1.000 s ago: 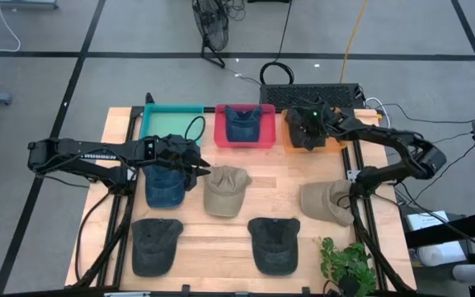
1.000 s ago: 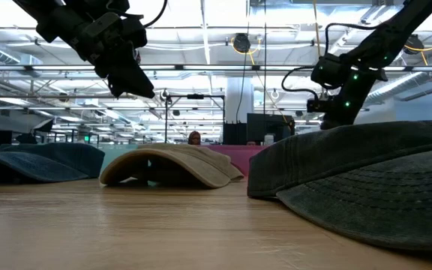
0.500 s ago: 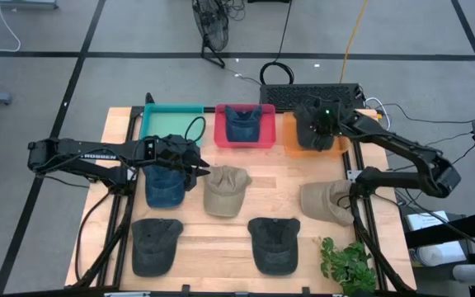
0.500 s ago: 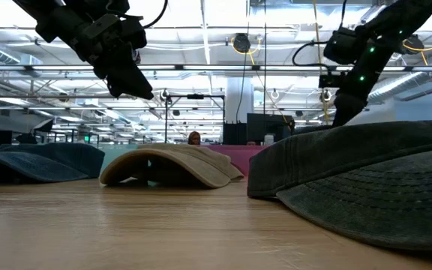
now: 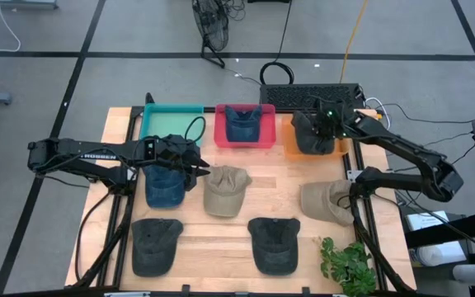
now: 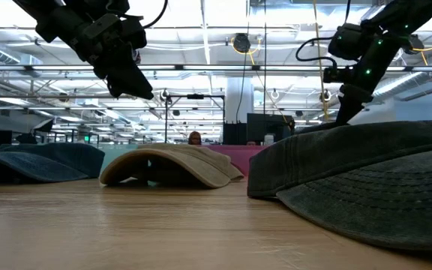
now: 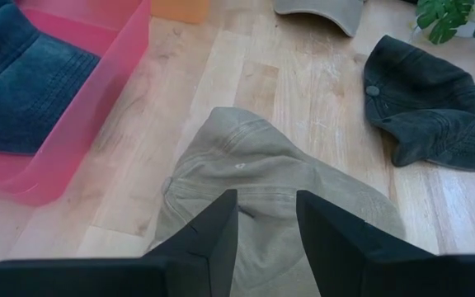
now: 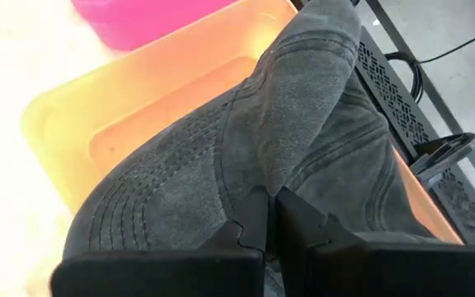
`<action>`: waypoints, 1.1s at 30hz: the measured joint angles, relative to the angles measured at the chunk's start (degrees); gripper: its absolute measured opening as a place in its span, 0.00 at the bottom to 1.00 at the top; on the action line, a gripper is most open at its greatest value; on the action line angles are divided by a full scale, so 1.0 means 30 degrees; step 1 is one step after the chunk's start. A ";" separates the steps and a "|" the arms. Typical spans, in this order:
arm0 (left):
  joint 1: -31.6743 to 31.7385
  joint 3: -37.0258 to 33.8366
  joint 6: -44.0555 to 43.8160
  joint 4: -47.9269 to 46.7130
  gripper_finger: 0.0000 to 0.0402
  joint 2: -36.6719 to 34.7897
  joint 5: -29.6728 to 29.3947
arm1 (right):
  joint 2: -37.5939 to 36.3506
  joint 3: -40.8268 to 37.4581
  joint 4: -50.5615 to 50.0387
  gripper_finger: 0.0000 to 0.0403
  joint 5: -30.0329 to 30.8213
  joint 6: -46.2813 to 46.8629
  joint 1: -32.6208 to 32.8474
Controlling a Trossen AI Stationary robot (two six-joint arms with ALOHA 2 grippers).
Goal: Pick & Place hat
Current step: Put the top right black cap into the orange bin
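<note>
My right gripper is shut on a dark grey hat above the orange bin at the table's far right. In the right wrist view the hat fills the space over the bin. My left gripper hovers open above the table, its fingers above the tan hat's edge without touching it. The tan hat lies flat on the table. The near dark hat hides the held hat in the low view. My right gripper pinches a raised fold of the grey hat's crown between its two fingers, coming from above and pointing down. The hat hangs below the fingers over the orange bin. Whether its lower end touches the bin I cannot tell.
A teal bin and a pink bin holding a blue hat stand along the far edge. A blue hat, two dark hats and a khaki hat lie on the table. A plant stands at the near right corner.
My right gripper has risen and shifted a little toward the table's right edge, staying shut on the grey hat. The hat has come up with it from a crumpled heap and now hangs longer over the orange bin.
</note>
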 joint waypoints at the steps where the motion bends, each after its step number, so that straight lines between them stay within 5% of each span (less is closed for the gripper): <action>1: 0.0000 0.0000 0.0006 0.0000 0.34 0.0000 0.0000 | 0.0147 0.0000 0.0043 0.00 -0.0068 0.0219 -0.0020; 7: 0.0000 -0.0002 -0.0021 0.0007 0.34 0.0000 -0.0002 | 0.1824 0.0000 0.0345 0.00 -0.0799 0.0316 -0.0301; 13: 0.0000 0.0000 -0.0153 -0.0053 0.34 0.0000 0.0000 | 0.3188 0.0000 0.2119 0.00 0.1991 -0.0328 -0.0299; 27: -0.0133 -0.0007 -0.0228 -0.0838 0.34 0.0000 -0.0015 | 0.4586 0.0000 0.3632 0.02 0.2219 -0.2413 -0.0306; 33: -0.0464 -0.0007 -0.0376 -0.0839 0.34 0.0000 -0.0013 | 0.4926 0.0000 0.3631 0.11 0.4521 -0.2613 -0.0291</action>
